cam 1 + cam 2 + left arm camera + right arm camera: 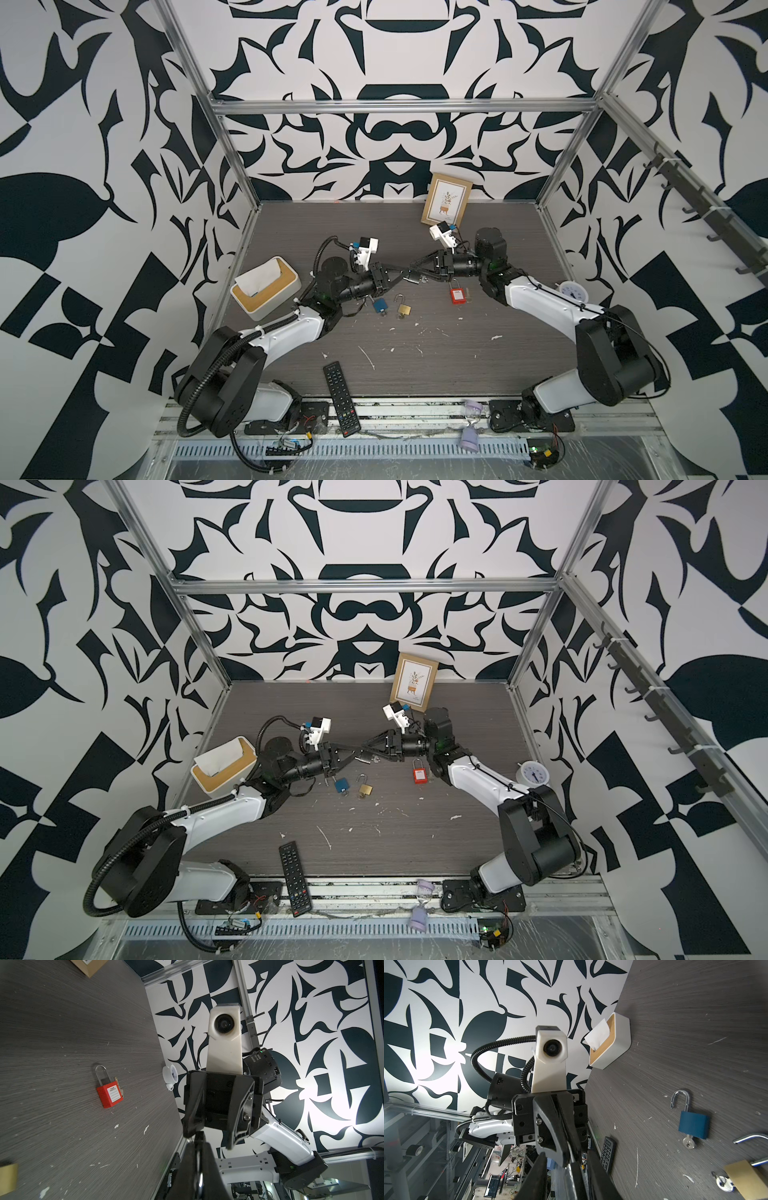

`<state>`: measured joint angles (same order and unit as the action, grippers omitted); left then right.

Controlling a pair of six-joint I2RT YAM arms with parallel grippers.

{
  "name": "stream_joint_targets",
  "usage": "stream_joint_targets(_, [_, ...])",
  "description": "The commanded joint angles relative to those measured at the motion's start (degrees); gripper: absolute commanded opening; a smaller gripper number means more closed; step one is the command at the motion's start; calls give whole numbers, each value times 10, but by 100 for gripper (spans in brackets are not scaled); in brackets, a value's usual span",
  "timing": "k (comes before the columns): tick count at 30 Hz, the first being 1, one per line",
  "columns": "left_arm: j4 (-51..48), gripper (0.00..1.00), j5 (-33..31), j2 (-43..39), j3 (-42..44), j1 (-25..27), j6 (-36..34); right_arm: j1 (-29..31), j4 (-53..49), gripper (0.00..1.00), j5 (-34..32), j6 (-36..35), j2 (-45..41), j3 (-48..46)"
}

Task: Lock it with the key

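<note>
A small black padlock (411,277) hangs above the table's middle between both grippers. My left gripper (400,274) is shut on a thin glossy part of it; whether that is shackle or key I cannot tell. In the left wrist view the left gripper (197,1147) shows no gap between its fingers. My right gripper (413,268) stands open around the padlock's body (573,1178), with a gap on one side. A small silver bit (423,279), perhaps the key, shows at the padlock's right end.
On the table lie a blue padlock (379,305) and a brass padlock (403,308), both with open shackles, and a red padlock (457,296). A tissue box (266,286) stands left, a picture frame (446,203) at the back, a clock (572,291) right, a remote (340,399) in front.
</note>
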<state>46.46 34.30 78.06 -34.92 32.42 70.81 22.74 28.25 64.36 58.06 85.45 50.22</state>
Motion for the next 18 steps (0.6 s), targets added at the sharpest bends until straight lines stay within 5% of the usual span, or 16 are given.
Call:
stream_joint_targets(1, [23, 0, -23, -13, 22, -17, 14, 0, 36, 36, 2, 5, -22, -13])
stream_joint_targets(18, [113, 0, -16, 0, 40, -28, 48, -6, 33, 35, -7, -1, -26, -33])
